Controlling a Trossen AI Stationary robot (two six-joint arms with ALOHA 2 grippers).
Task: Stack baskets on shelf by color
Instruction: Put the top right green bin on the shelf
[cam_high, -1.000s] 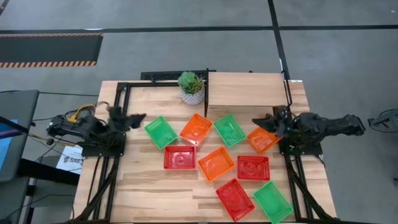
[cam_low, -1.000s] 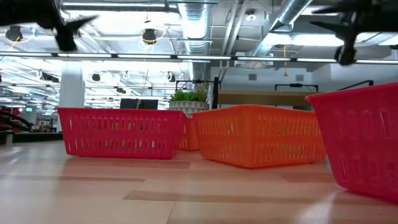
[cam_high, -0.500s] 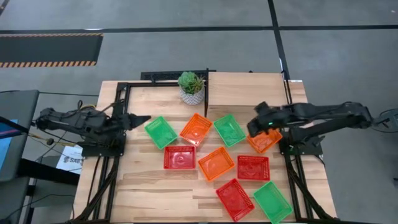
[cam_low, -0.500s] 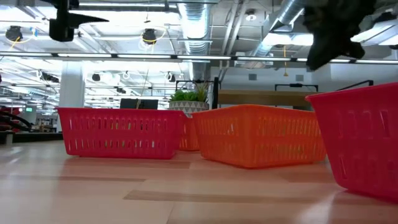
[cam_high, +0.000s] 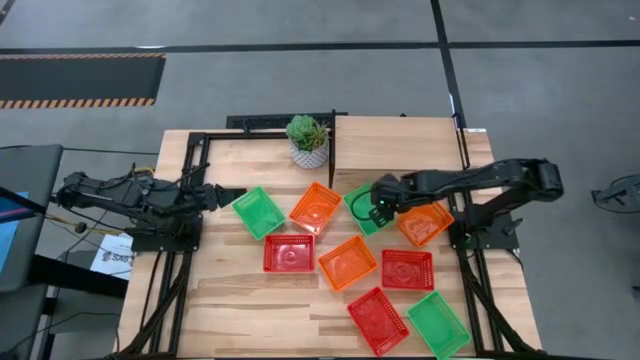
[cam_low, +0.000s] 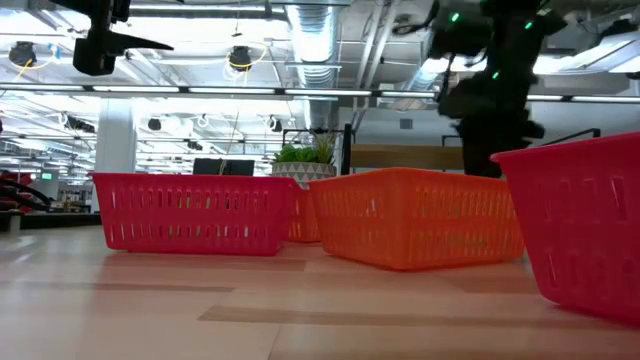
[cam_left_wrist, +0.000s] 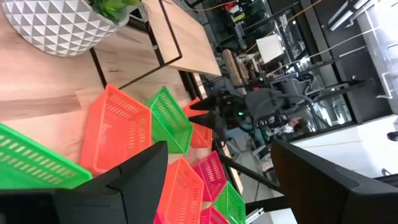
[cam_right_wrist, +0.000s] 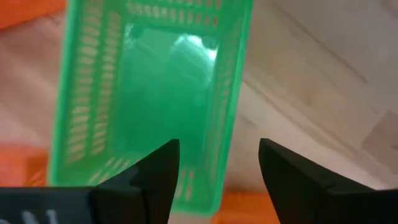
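The light plank worktop (cam_high: 225, 300) carries nine mesh baskets. From its centre, a green basket (cam_high: 259, 213) lies at ten o'clock, an orange basket (cam_high: 316, 207) at twelve, a second green basket (cam_high: 362, 204) at one and a second orange basket (cam_high: 424, 224) at three. A red basket (cam_high: 288, 253) sits at eight, a third orange basket (cam_high: 347, 263) at five, a second red basket (cam_high: 407, 270) at four. A third red basket (cam_high: 377, 320) and a third green basket (cam_high: 437, 324) lie toward five. A white-potted plant (cam_high: 308, 141) stands at twelve, beside the raised shelf (cam_high: 400, 140) at one.
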